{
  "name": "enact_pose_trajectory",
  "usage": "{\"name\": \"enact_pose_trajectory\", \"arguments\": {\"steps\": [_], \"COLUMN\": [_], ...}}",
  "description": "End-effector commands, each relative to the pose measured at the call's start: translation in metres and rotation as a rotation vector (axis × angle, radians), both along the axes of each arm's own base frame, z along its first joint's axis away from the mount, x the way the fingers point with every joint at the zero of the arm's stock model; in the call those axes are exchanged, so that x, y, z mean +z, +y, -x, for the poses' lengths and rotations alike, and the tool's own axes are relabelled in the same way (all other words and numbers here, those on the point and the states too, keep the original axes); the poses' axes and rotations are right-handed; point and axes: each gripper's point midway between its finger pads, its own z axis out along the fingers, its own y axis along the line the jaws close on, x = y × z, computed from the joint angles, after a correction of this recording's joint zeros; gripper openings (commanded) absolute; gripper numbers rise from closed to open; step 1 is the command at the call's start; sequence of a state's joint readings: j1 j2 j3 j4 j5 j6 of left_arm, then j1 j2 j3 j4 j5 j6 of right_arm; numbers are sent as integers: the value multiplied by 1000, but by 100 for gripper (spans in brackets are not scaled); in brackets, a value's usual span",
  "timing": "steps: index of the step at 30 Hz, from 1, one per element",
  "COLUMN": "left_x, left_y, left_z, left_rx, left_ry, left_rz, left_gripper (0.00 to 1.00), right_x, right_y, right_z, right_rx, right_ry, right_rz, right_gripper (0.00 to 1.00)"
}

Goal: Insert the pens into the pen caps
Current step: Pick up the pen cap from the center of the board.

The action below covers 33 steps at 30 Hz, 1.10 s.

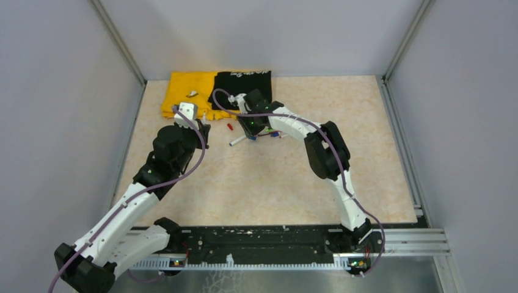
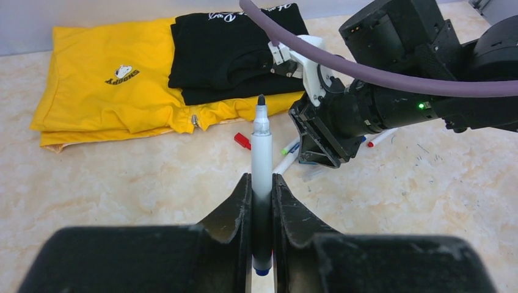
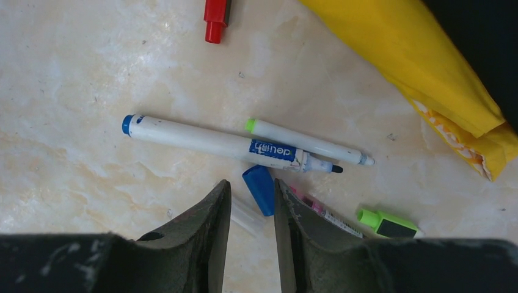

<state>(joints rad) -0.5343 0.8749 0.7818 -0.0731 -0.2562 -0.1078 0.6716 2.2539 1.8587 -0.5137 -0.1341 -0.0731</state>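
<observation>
The left gripper (image 2: 261,186) is pinched on a white black-tipped pen (image 2: 261,143), whose tip points out past the fingertips. At the table's (image 3: 91,91) far middle, the right gripper (image 3: 250,184) has its fingers slightly apart around the blue cap (image 3: 259,190); whether they grip it I cannot tell. Just beyond lie a blue-ended pen (image 3: 195,139) and a green-ended pen (image 3: 305,143), near the yellow shirt (image 3: 415,67).

The left arm (image 1: 131,207) stretches toward the table's far left corner, and the left hand (image 2: 261,183) is clamped on a pen (image 2: 261,146). The right arm (image 1: 330,152) bends toward the far middle. The right hand (image 3: 251,186) is lowered, its fingers narrowly straddling a blue cap (image 3: 259,190); whether it grips the cap is unclear.
</observation>
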Motion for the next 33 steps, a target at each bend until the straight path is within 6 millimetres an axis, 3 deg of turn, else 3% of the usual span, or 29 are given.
{"name": "enact_pose_trajectory", "arguments": {"steps": [1, 23, 33], "left_x": [1, -3, -5], "left_y": [-3, -10, -10], "left_z": [1, 0, -1], "left_rx": [-19, -50, -53], "left_ry": [-2, 14, 17], "left_rz": [1, -6, -9], "left_gripper": [0, 0, 0], "right_x": [10, -16, -12], "right_y": [7, 4, 4], "right_z": [-11, -12, -10], "right_rx": [25, 47, 52], "right_ry": [-26, 4, 8], "right_rz": [-19, 41, 33], "right_gripper": [32, 33, 17]}}
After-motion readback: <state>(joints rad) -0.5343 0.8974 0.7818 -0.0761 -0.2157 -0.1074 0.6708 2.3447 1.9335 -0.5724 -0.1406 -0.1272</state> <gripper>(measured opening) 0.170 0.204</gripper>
